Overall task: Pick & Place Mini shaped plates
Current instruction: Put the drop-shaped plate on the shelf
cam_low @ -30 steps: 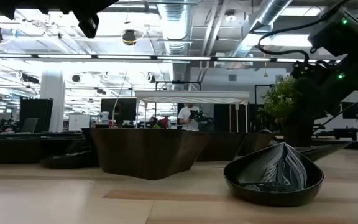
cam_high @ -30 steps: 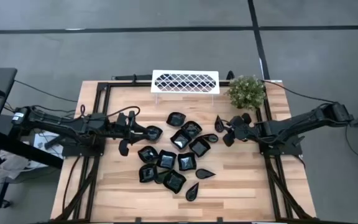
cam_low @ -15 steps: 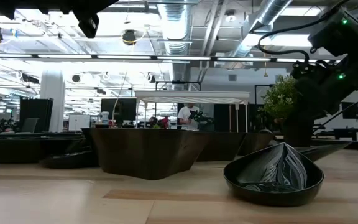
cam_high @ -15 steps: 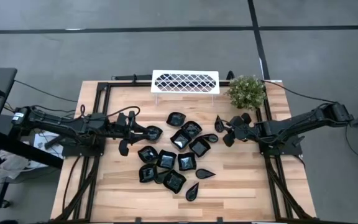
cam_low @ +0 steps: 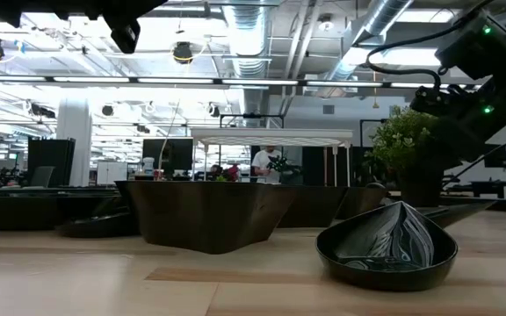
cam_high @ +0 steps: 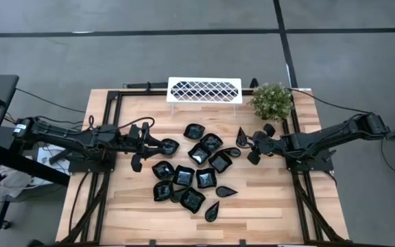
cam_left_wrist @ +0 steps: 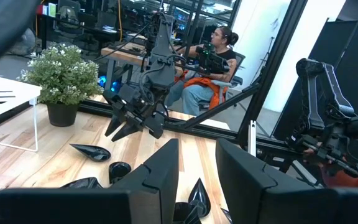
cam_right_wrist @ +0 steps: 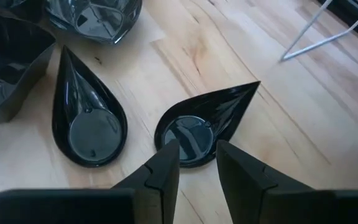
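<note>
Several glossy black mini shaped plates (cam_high: 190, 171) lie bunched on the wooden table's middle. My right gripper (cam_high: 251, 144) hangs open, slanting down, above a teardrop plate (cam_right_wrist: 194, 130) that lies flat on the wood. A second teardrop plate (cam_right_wrist: 89, 121) lies beside it. The left wrist view shows my right gripper (cam_left_wrist: 129, 124) well clear of the table. My left gripper (cam_high: 155, 144) is held open and nearly level over the heap's left side, next to a plate (cam_high: 169, 145). Nothing is between its fingers (cam_left_wrist: 160, 174).
A white lattice tray (cam_high: 204, 90) stands on thin legs at the far edge. A small green plant (cam_high: 271, 101) sits in a pot at the far right. Black frame rails (cam_high: 300, 192) run along both sides. A person (cam_left_wrist: 213, 68) sits beyond the table.
My right gripper has rolled a little about the line it points along and stayed in place above the teardrop plate. The plates have not moved.
</note>
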Controlling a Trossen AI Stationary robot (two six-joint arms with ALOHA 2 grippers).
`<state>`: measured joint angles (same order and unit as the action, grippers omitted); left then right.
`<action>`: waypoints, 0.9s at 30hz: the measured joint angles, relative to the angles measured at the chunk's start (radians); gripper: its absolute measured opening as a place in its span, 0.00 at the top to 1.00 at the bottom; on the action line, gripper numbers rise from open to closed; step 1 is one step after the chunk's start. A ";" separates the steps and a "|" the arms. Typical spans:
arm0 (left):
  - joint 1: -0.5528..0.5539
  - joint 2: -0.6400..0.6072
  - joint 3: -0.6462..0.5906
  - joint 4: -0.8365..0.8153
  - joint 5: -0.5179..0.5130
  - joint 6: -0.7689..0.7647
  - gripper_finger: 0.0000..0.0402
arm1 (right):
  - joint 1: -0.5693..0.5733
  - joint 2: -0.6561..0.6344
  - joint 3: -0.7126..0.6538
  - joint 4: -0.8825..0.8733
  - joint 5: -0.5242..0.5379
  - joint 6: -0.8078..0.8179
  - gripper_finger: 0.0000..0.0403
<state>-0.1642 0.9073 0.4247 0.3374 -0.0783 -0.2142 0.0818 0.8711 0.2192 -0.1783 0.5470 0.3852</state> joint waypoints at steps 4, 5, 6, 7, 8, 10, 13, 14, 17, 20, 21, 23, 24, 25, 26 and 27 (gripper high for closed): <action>0.000 0.000 0.000 0.000 0.000 0.000 0.73 | -0.008 0.000 0.000 0.000 -0.004 0.017 0.75; 0.000 0.000 0.000 0.000 0.000 0.000 0.73 | -0.016 0.000 0.000 0.000 -0.006 0.038 0.75; 0.000 0.000 0.000 0.000 0.000 0.000 0.73 | -0.026 0.000 0.000 0.000 -0.008 0.063 0.75; 0.000 0.000 0.000 0.000 0.000 0.000 0.73 | -0.037 0.000 0.000 0.000 -0.008 0.088 0.75; 0.000 0.000 0.000 0.000 -0.002 0.000 0.73 | -0.051 0.000 0.000 0.000 -0.008 0.111 0.75; 0.000 0.000 0.000 0.000 -0.004 0.000 0.73 | -0.080 0.000 0.000 0.002 -0.022 0.134 0.75; 0.000 0.000 0.000 0.000 -0.004 0.000 0.73 | -0.123 0.000 0.000 0.021 -0.055 0.137 0.75; 0.000 0.000 0.000 0.000 -0.004 0.000 0.73 | -0.135 0.003 0.000 0.034 -0.066 0.137 0.75; 0.000 0.000 0.000 0.000 -0.008 0.000 0.73 | -0.160 0.034 0.000 0.085 -0.075 0.124 0.74; 0.000 0.000 0.000 0.000 -0.008 0.000 0.73 | -0.178 0.090 0.000 0.124 -0.075 0.113 0.74; 0.000 0.000 0.000 0.000 -0.008 0.000 0.73 | -0.184 0.112 0.000 0.131 -0.075 0.113 0.74; 0.000 0.000 0.000 0.000 -0.008 0.000 0.73 | -0.193 0.157 0.000 0.153 -0.074 0.113 0.74; 0.000 0.000 0.000 0.000 -0.008 0.000 0.73 | -0.198 0.179 0.000 0.166 -0.073 0.113 0.74; 0.000 0.000 0.000 0.000 -0.008 0.000 0.73 | -0.201 0.198 0.000 0.177 -0.071 0.113 0.74; 0.000 0.000 0.000 0.000 -0.008 0.000 0.73 | -0.203 0.218 0.000 0.192 -0.071 0.112 0.74; 0.000 0.000 0.000 0.000 -0.008 0.000 0.73 | -0.203 0.235 0.000 0.204 -0.070 0.112 0.74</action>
<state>-0.1638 0.9073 0.4244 0.3374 -0.0861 -0.2138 -0.1216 1.1057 0.2195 0.0256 0.4767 0.4976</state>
